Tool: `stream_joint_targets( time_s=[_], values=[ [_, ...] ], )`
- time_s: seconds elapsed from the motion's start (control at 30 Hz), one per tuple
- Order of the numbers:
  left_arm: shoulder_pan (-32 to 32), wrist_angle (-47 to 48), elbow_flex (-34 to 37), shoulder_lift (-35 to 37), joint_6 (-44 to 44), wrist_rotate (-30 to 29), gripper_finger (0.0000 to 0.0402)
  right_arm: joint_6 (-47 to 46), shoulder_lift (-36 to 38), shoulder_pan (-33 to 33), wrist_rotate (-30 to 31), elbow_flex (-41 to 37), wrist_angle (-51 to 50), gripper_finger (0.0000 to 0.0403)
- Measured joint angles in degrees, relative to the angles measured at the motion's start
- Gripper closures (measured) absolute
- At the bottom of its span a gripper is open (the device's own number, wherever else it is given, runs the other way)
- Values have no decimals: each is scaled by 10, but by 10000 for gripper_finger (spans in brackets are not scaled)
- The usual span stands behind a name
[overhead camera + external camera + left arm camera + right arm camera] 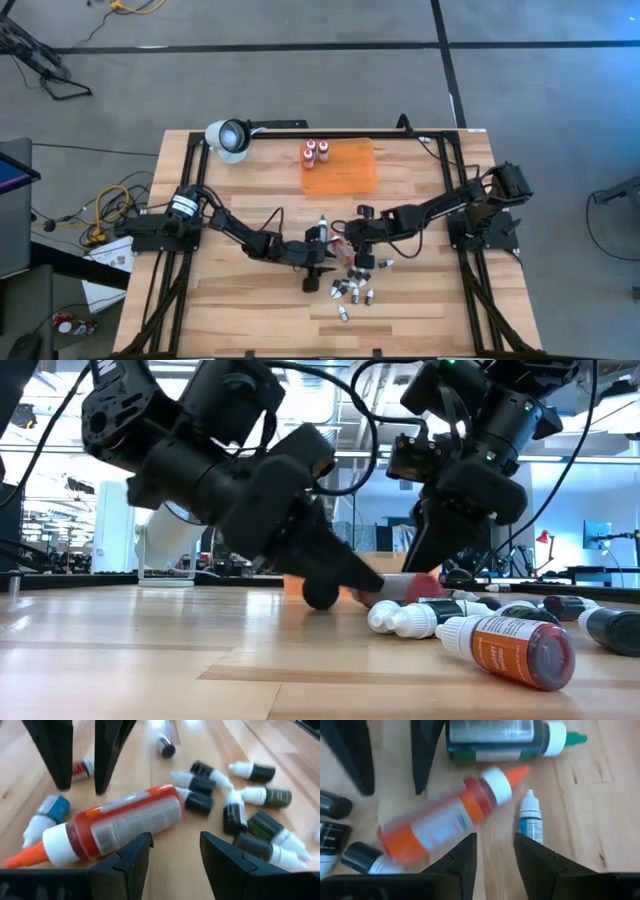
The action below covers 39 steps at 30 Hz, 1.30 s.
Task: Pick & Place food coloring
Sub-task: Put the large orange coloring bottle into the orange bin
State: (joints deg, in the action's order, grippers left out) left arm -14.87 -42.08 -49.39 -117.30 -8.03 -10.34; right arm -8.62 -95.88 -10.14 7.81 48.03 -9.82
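— So how many bottles did you count?
— One orange bottle (125,822) lying between both grippers, one green bottle (495,737) beside it, roughly a dozen tiny droppers (355,290) scattered close.
— And the grippers?
— Left gripper (172,852) was parted, empty; right gripper (495,852) was closed on something.
— Farther off?
— Three bottles on the orange mat (345,172), wooden table (200,310).

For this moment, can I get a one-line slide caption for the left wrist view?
Left gripper with open fingers beside a lying orange food coloring bottle, small dark dropper bottles scattered on the wooden table.
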Motion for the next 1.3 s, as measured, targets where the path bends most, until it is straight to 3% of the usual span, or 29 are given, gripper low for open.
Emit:
stream_joint_targets(
  time_s=[0.57,1.17,1.3],
  values=[
    [14,11,-19,0,1,52,233,12,1,5,16,0,0,281],
    [28,32,-49,0,-2,51,233,31,1,4,-2,0,24,281],
    [27,32,-50,0,8,50,233,15,3,4,27,0,21,281]
  ],
)
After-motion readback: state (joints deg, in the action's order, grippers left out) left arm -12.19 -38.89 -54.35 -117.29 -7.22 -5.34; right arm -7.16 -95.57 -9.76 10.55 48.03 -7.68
